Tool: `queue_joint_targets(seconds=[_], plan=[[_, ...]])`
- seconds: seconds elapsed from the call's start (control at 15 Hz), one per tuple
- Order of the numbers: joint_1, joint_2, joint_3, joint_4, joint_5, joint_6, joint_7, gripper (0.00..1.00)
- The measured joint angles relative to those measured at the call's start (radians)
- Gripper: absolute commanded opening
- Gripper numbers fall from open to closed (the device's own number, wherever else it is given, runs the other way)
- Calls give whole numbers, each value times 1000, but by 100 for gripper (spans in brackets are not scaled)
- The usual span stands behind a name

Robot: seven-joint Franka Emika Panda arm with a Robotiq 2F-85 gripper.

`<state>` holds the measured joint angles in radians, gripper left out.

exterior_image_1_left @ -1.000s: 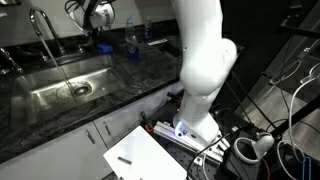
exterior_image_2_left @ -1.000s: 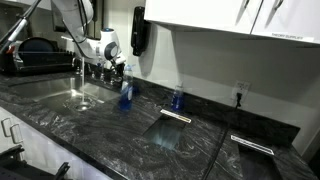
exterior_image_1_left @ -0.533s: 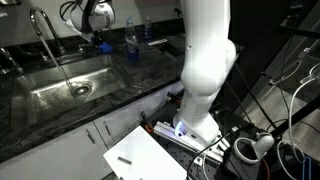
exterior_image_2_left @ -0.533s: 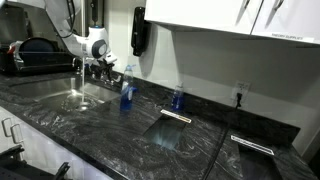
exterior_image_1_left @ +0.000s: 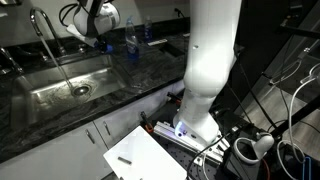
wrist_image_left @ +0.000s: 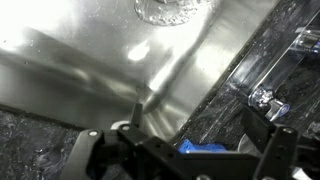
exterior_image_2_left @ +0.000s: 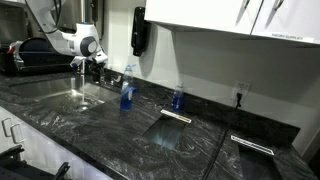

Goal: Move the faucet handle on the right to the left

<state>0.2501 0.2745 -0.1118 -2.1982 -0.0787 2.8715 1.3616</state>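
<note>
One faucet handle (wrist_image_left: pixel 264 99), nr tool (wrist_image_left: pixel 176 142), not touching

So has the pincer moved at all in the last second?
Yes. In an exterior view the pincer has slid left, away from the nearer blue bottle, toward the sink.

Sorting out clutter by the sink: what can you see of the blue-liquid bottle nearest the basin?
The bottle looks like clear plastic, slim with a narrow top, its lower part holding blue liquid. It stands upright on the dark marbled countertop, just beside the rim of the sink, with nothing else visibly touching it.
</note>
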Motion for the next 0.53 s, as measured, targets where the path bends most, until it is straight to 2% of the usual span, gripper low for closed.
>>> queue_joint_targets(seconds=[0.33,0.53], plan=[[93,-35,-147,-13,-209,-29,282,100],[101,-50,-150,-11,-255,-128,340,100]])
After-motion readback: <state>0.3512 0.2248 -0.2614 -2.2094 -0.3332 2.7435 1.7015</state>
